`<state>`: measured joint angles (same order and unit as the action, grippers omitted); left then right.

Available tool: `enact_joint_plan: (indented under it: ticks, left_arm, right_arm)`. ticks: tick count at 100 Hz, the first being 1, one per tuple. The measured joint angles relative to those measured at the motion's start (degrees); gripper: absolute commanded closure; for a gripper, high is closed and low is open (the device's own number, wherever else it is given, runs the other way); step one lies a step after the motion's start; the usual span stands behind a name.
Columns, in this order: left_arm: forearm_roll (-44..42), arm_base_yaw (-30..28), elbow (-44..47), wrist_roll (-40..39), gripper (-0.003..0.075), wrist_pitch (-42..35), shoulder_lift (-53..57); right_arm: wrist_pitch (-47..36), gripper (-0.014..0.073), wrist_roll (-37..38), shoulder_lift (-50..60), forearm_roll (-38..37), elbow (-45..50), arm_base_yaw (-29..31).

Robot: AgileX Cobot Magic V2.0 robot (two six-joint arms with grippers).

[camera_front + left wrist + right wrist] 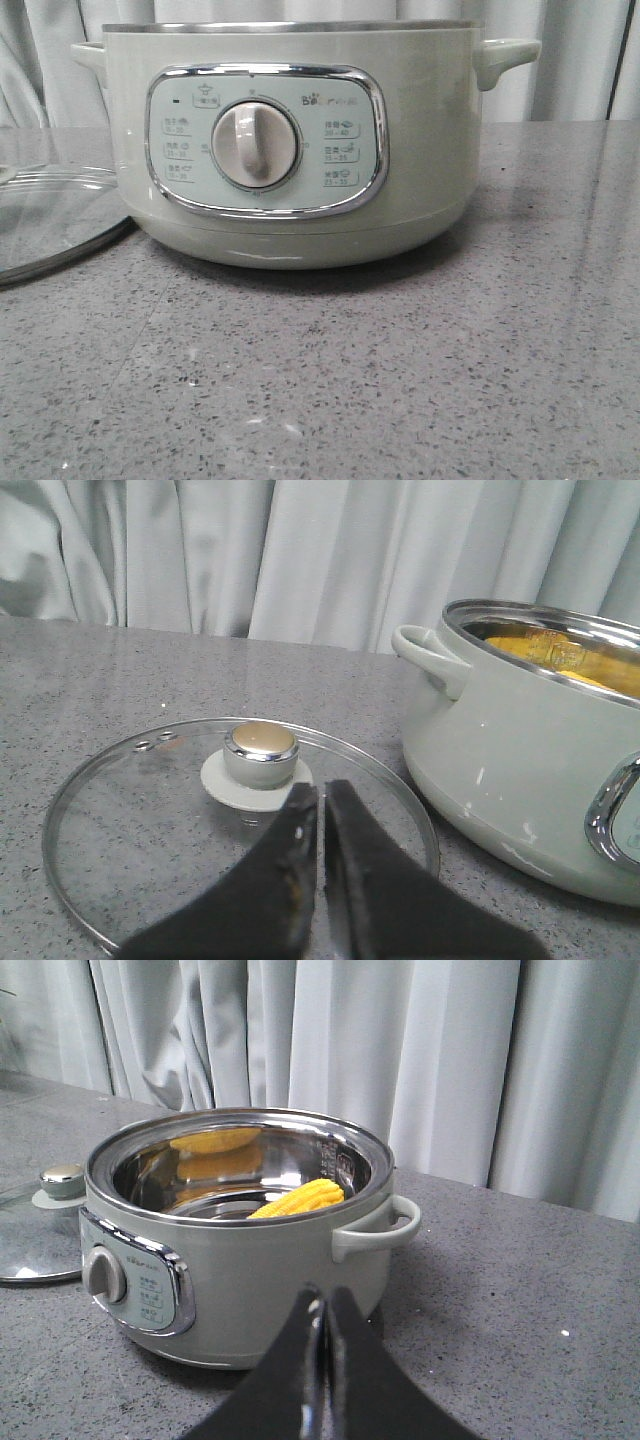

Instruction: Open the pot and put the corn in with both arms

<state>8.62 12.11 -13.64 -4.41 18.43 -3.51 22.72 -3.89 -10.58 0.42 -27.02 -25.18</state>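
Left gripper (322, 810) closed, empty | right gripper (322, 1315) closed | pot (290, 150) marked "Bear" | corn (298, 1199) inside

Soft, even light falls from above. The pot (290, 140) casts a dim, blurred shadow on the bench (400, 380) beneath it. Small glints show on the chrome panel frame (375, 130) and the glass lid (150, 820). The near fingers (320, 1380) are out of focus.
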Motion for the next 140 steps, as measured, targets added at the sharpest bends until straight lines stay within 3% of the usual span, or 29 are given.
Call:
enact_joint_plan:
  ticks: [49,78,89,109,140]
  left_arm:
    - [0.1,-0.2,2.8,0.0,0.0741,-2.3,0.0]
    - [-4.3,-7.0,13.3,-0.1,0.0741,-10.2,3.8]
    - [-8.6,-9.2,13.7,-0.1,0.0741,-9.2,3.8]
    - [-10.1,-9.6,13.7,-0.1,0.0741,-0.4,3.8]
    - [-10.1,-9.6,13.7,-0.1,0.0741,-0.2,3.8]
  right_arm:
    - [0.1,0.0665,0.0,0.0,0.0,0.0,0.0]
    - [0.1,0.0665,0.0,0.0,0.0,0.0,0.0]
    - [0.2,0.0665,-0.2,0.0,0.0,0.0,0.0]
    - [0.2,0.0665,-0.4,0.0,0.0,0.0,0.0]
    - [0.2,0.0665,-0.4,0.0,0.0,0.0,0.0]
